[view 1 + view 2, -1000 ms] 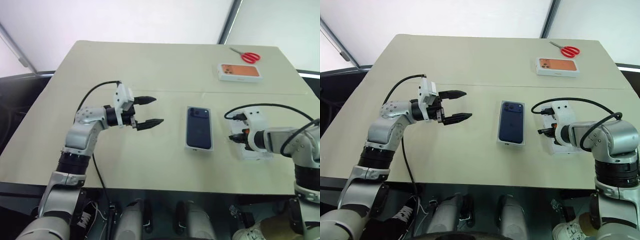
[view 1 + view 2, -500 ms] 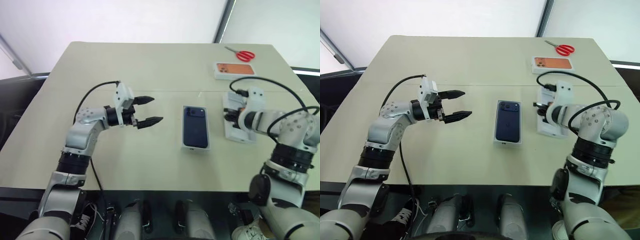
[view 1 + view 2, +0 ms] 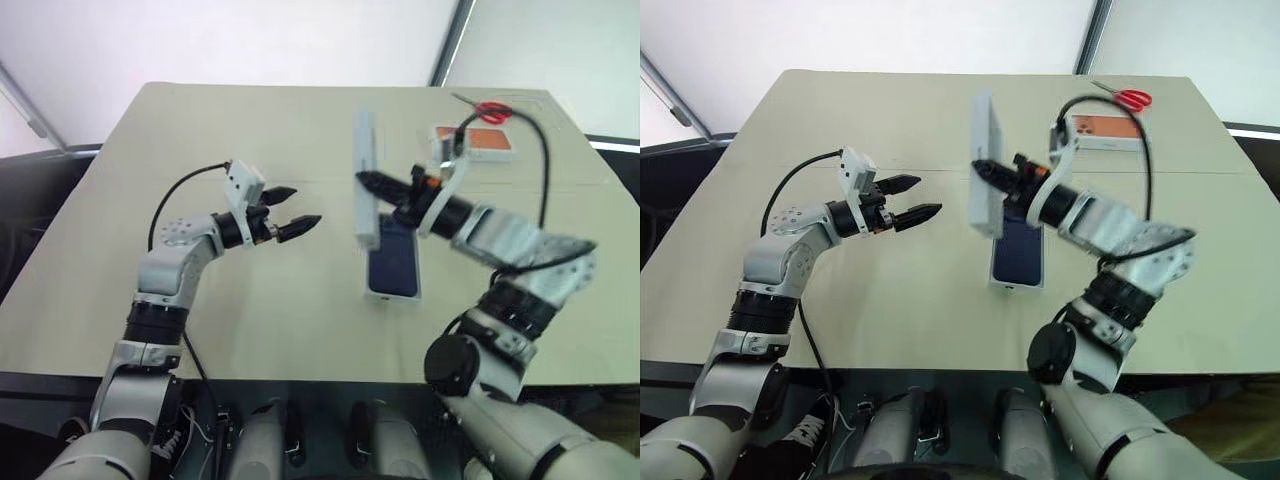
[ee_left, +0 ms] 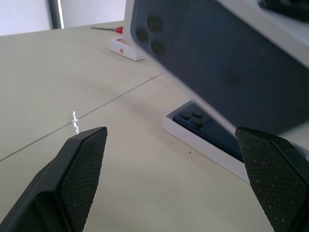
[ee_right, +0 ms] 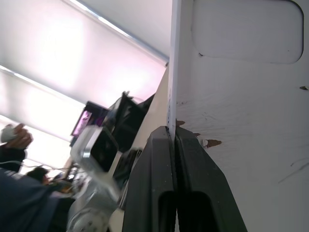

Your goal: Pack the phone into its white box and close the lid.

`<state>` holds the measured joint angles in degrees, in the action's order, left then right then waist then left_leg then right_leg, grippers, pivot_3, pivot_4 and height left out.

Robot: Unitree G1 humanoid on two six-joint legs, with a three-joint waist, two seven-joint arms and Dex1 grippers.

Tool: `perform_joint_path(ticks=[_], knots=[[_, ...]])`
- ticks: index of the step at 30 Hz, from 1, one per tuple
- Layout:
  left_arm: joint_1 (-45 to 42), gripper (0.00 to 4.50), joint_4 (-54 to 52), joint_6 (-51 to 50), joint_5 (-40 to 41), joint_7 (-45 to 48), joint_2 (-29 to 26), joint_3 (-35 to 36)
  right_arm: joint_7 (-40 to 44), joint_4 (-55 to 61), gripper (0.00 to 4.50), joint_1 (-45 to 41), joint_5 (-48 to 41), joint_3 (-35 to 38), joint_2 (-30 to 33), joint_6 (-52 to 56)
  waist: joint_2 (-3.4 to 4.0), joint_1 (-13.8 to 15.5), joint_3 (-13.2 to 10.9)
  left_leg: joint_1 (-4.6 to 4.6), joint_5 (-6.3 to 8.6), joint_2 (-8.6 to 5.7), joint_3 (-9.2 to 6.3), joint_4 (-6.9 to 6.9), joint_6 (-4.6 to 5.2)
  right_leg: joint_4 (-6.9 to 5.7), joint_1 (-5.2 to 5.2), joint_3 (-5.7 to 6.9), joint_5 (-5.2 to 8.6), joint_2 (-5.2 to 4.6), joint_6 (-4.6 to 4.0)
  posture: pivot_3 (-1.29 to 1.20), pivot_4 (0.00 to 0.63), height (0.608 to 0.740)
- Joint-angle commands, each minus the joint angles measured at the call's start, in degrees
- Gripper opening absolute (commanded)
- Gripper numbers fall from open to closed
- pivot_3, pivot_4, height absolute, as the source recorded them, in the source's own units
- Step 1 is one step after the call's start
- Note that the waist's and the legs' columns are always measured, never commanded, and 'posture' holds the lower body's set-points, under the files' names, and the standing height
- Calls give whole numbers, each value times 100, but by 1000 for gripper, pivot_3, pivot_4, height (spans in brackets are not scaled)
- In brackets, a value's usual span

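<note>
Beige counter (image 3: 250,320) takes up most of the head frames, a faint seam running across it in the upper half. Centre of frame: the lid (image 3: 364,180) is up off the counter, standing on edge, its long side vertical, pinched by the right gripper (image 3: 366,180) with fingers closed tight on its wall; the right wrist view shows the two fingers (image 5: 174,159) pressed together on the lid's thin white edge, pale inner face to one side. The left wrist view catches the lid's outer face, dark blue phone picture with lens dots. Directly below and just right of the raised lid, the white box (image 3: 394,292) lies flat on the counter with the phone (image 3: 394,262) in it, dark navy back up, camera cluster at the far end. Left of centre, the left gripper (image 3: 290,212) hovers above bare counter, fingers spread wide, holding nothing, tips aimed toward the lid, apart from it. Upper right of frame: an orange-printed box (image 3: 486,143), and just beyond it red-handled scissors (image 3: 490,110) near the counter's far edge.
</note>
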<state>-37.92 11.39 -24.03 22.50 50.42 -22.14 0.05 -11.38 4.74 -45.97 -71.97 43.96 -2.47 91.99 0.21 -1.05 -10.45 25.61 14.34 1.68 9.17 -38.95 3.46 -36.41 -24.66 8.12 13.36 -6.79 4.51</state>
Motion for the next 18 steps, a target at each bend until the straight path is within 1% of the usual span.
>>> perform_joint_path(ticks=[1, 3, 4, 5, 6, 8, 9, 10, 11, 14, 16, 18], knots=[[-50, 4237, -226, -72, 137, -109, -4, 189, -814, 91, 18, 36, -1498, -351, 0, -452, 1, -12, 0, 0, 0, 0, 1, 0, 0, -2, -2, 0, 0, 0, 0, 0, 150, 738], [4, 3611, -296, -203, 253, -153, 41, 240, -1235, 90, 0, 419, -2278, -852, 198, -814, -1, -9, 1, -2, 0, 0, 1, 1, 0, -2, -1, 0, 0, 1, 0, 0, 150, 738], [40, 3182, -336, -206, 249, -177, 61, 224, -1450, 72, 0, 635, -2498, -1051, 310, -977, -3, -3, 2, -4, 0, 0, 0, 1, 0, -2, 1, 0, 0, 1, 0, 0, 150, 738], [70, 2652, -364, -257, 266, -199, 89, 209, -1546, 67, 0, 849, -2663, -1247, 455, -1120, -4, 5, 3, -7, 0, 0, -1, 2, 0, 2, 7, 0, 0, 1, 0, 0, 150, 738], [93, 2000, -392, -320, 308, -202, 112, 199, -1630, 74, 0, 1030, -2880, -1461, 612, -1299, -3, 6, 3, -10, 1, -1, -3, 4, 0, 7, 12, 0, 0, 1, 0, 0, 150, 738], [153, 1122, -459, -331, 310, -271, 179, 162, -1872, 100, 0, 1364, -3406, -1934, 874, -1707, -3, 1, 2, -7, 3, -4, -1, 3, 3, 9, 10, -2, 0, -2, 0, 0, 150, 738], [182, 538, -485, -348, 308, -312, 223, 153, -1985, 141, 0, 1498, -3612, -2148, 972, -1935, -3, -6, 2, -7, 3, -4, 2, 3, 4, 10, 10, -4, 0, -2, 0, 0, 150, 738], [214, 135, -511, -379, 311, -366, 286, 142, -2060, 201, 0, 1622, -3712, -2338, 1035, -2116, -3, -8, 2, -7, 3, -3, 2, 3, 4, 10, 9, -5, 0, -1, 1, 0, 150, 738], [243, 21, -531, -356, 285, -419, 348, 126, -2110, 260, 0, 1705, -3784, -2509, 1114, -2285, -3, -8, 2, -9, 3, -2, 2, 3, 4, 9, 9, -5, 0, 0, 1, 0, 150, 738], [334, 21, -636, -328, 185, -505, 465, 10, -2225, 336, 0, 1803, -4038, -2839, 1273, -2851, -3, -9, 2, -11, 3, 3, 1, 3, 4, 8, 9, -7, 0, 3, 1, 0, 150, 738], [393, 21, -721, -510, 285, -503, 540, -27, -2245, 339, 0, 1802, -4033, -2991, 1322, -3161, -3, -3, 2, -10, 3, 3, 2, 3, 4, 9, 9, -7, 0, 4, 1, 0, 150, 738], [506, 21, -831, -556, 264, -504, 597, -152, -2112, 346, 0, 1804, -3831, -3092, 1399, -3357, -3, 7, 2, -9, 3, 3, 2, 3, 4, 9, 9, -7, 1, 4, 1, 0, 150, 738]])
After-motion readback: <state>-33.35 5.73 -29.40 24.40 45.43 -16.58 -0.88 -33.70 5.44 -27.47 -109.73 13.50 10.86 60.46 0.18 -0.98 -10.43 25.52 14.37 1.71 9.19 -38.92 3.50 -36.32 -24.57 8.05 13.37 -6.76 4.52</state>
